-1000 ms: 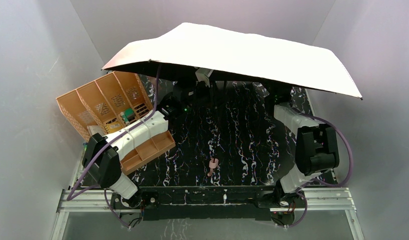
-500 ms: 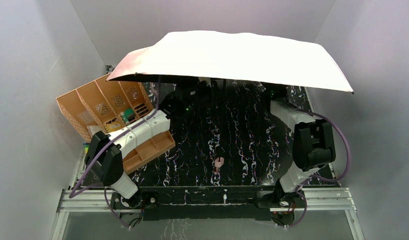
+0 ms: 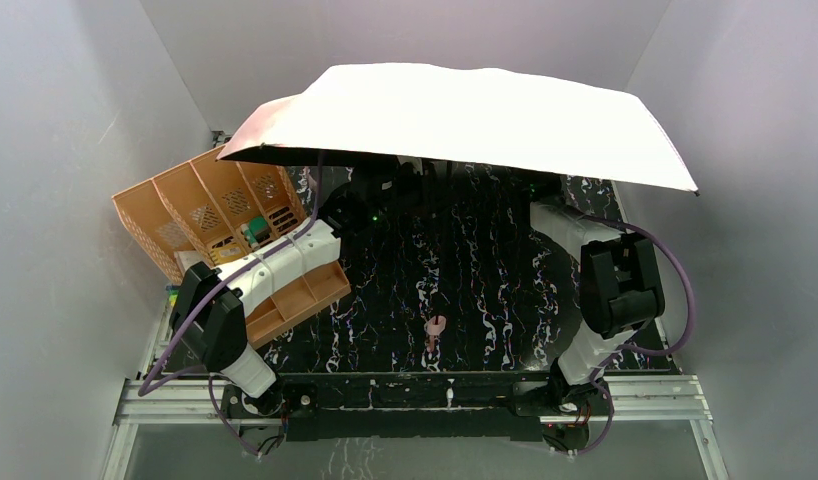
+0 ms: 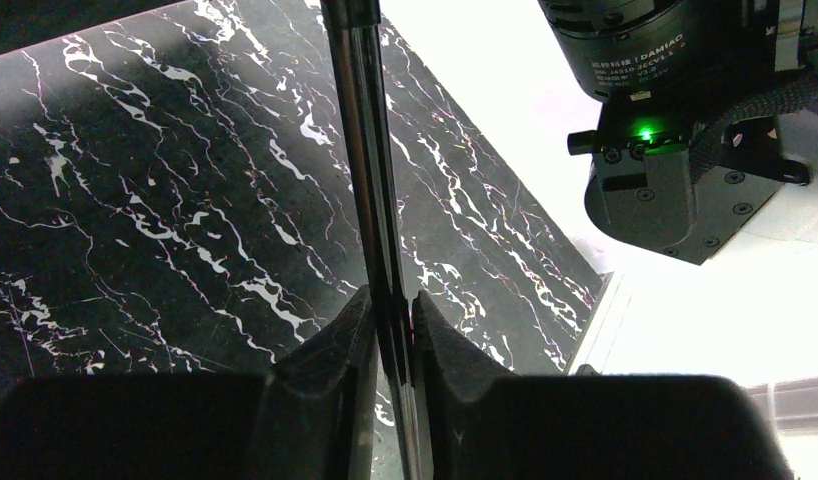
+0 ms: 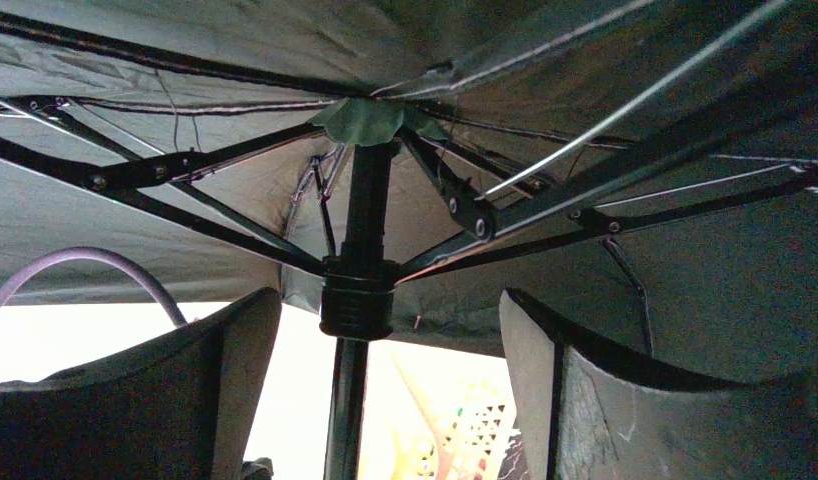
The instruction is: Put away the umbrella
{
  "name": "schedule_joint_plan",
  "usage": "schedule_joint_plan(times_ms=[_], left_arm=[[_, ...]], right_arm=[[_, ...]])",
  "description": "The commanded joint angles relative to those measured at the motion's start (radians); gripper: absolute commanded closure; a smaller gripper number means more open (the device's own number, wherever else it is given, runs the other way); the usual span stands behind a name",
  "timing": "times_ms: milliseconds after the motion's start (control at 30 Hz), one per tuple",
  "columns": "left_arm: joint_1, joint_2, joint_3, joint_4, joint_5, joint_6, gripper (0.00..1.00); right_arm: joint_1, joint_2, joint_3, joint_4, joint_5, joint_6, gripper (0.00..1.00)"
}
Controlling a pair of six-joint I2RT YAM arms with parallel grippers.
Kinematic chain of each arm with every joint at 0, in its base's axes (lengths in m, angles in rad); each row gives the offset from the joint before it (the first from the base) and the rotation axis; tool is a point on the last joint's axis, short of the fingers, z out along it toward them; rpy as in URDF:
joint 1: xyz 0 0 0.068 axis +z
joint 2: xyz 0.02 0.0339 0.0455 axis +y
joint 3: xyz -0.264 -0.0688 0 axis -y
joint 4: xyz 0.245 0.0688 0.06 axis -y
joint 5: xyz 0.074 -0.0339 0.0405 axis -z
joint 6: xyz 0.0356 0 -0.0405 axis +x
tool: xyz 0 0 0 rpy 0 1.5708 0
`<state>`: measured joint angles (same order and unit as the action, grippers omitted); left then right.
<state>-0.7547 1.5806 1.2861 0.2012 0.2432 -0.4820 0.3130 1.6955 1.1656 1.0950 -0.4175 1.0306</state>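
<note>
Currently the umbrella [image 3: 465, 110] stands fully open over the far half of the table [image 3: 485, 290], its canopy reaching nearly from the left wall to the right wall. Its long axis, the shaft [image 4: 370, 150], slopes from under the canopy toward the middle of the near edge, where the pink handle [image 3: 436, 325] shows.

Your left fingers [image 4: 325, 360] are pinched narrow on that shaft, one on each side, holding it. Your right fingers [image 5: 225, 380] are spread wide and hold nothing. The black runner [image 5: 357, 295] sits between them, apart from both, with the shaft running straight up the wrist view.

Judgement: the right arm is placed for the runner, so collapsing calls for closing there and sliding along the shaft. Ribs [image 5: 185, 165] fan out close by.

The table surface is a level, glossy black marble pattern. The orange rack [image 3: 215, 210] at the left edge lies close to the canopy's left rim, so room is tight.
</note>
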Motion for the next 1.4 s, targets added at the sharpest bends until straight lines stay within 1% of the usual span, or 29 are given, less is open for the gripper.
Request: schedule_joint_plan(times_ms=[0, 267, 533, 600, 767, 933, 967, 1067, 1167, 1233, 1267, 1333, 1367], left_arm=[[-0.014, -0.026, 0.032, 0.022, 0.049, 0.046, 1.00], [-0.014, -0.039, 0.017, 0.018, 0.037, 0.048, 1.00], [-0.014, -0.051, 0.007, 0.008, 0.015, 0.052, 1.00], [-0.014, -0.054, 0.003, 0.007, 0.013, 0.054, 1.00], [-0.014, -0.056, -0.004, 0.007, 0.011, 0.054, 1.00], [-0.014, -0.070, -0.021, 0.007, -0.020, 0.057, 1.00], [-0.015, -0.072, -0.022, 0.005, -0.029, 0.059, 1.00], [-0.014, -0.086, -0.010, -0.002, -0.087, 0.074, 1.00], [-0.014, -0.084, 0.053, -0.016, -0.159, 0.120, 1.00], [-0.014, -0.078, 0.090, -0.022, -0.204, 0.148, 1.00], [-0.014, -0.069, 0.108, -0.037, -0.226, 0.167, 1.00], [-0.015, -0.067, 0.108, -0.052, -0.226, 0.179, 1.00], [-0.014, -0.070, 0.094, -0.056, -0.220, 0.179, 1.00]], right_arm=[[0.003, -0.011, 0.054, 0.084, 0.060, -0.048, 0.12], [0.005, -0.010, 0.079, 0.058, 0.105, -0.055, 0.16], [0.005, -0.011, 0.083, 0.055, 0.122, -0.053, 0.25], [0.004, -0.013, 0.084, 0.045, 0.120, -0.052, 0.33], [0.002, -0.004, 0.087, 0.054, 0.108, -0.044, 0.58], [0.001, -0.007, 0.084, 0.058, 0.079, -0.044, 0.94], [-0.001, -0.016, 0.075, 0.051, 0.075, -0.045, 1.00], [-0.003, -0.053, 0.013, 0.032, 0.025, -0.046, 1.00], [0.005, -0.112, -0.109, 0.004, -0.018, -0.031, 1.00], [0.034, -0.161, -0.197, -0.078, 0.018, -0.043, 1.00], [0.065, -0.187, -0.227, -0.146, 0.050, -0.084, 1.00], [0.067, -0.210, -0.272, -0.136, 0.107, -0.084, 1.00], [0.059, -0.210, -0.259, -0.136, 0.115, -0.087, 1.00]])
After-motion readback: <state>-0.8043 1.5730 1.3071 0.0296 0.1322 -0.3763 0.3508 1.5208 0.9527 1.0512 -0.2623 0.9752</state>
